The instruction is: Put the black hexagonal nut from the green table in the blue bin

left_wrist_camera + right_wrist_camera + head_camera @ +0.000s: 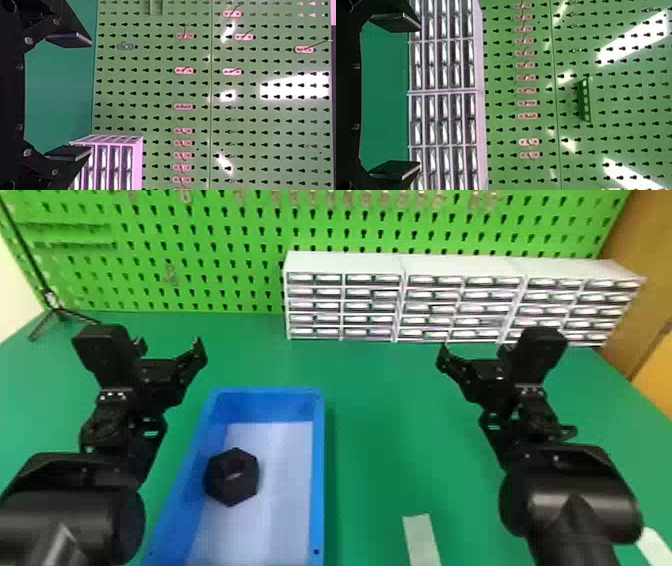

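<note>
And it's wide open at the left gripper (pixel 170 343), fingers (pixel 70 38) well apart!
Between them in the left wrist view, there's the green table (pixel 59 95); beyond it, look, a green pegboard (pixel 158 87) dotted with keyhole slots, small hooks (pixel 184 70) lined up across it, bright glare patches shining, and one fingertip overlapping the pale drawer cabinet (pixel 134 158)!

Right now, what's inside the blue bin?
The blue bin holds the black hexagonal nut, on the pale floor towards the left wall. Hidden: floor beneath the nut. The near end runs past the head view's bottom edge, can't tell there.
</note>
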Tool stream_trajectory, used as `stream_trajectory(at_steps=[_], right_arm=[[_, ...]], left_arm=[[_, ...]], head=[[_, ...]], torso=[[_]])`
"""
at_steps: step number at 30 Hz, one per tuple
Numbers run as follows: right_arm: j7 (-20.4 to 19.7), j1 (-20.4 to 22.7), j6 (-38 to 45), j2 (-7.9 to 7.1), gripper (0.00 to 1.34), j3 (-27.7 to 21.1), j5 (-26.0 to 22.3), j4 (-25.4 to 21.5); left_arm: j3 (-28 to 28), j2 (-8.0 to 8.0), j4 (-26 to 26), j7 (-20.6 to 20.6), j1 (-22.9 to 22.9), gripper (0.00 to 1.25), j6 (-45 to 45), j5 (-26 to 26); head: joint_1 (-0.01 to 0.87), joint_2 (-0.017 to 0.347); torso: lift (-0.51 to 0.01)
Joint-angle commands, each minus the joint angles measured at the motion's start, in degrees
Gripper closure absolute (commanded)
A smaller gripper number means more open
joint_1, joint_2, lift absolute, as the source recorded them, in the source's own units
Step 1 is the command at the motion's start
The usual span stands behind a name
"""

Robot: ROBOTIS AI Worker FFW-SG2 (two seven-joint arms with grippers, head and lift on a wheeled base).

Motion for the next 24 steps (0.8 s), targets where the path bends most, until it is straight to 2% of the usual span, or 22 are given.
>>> stream_trajectory(at_steps=[1, 24], right_arm=[[-0.3, 0.8, -0.6, 0.09, 0.09, 0.3, 0.1, 0.6], [-0.9, 2.5, 0.3, 0.09, 0.09, 0.4, 1.3, 1.0]], left_arm=[[0.1, -0.26, 0.3, 0.0, 0.1, 0.31, 0.0, -0.1], [0.4, -0.26, 0.7, 0.0, 1.5, 0.31, 0.0, 0.2]], head=[[0.686, 0.028], [0.686, 0.028]], torso=[[-0.096], [-0.096]])
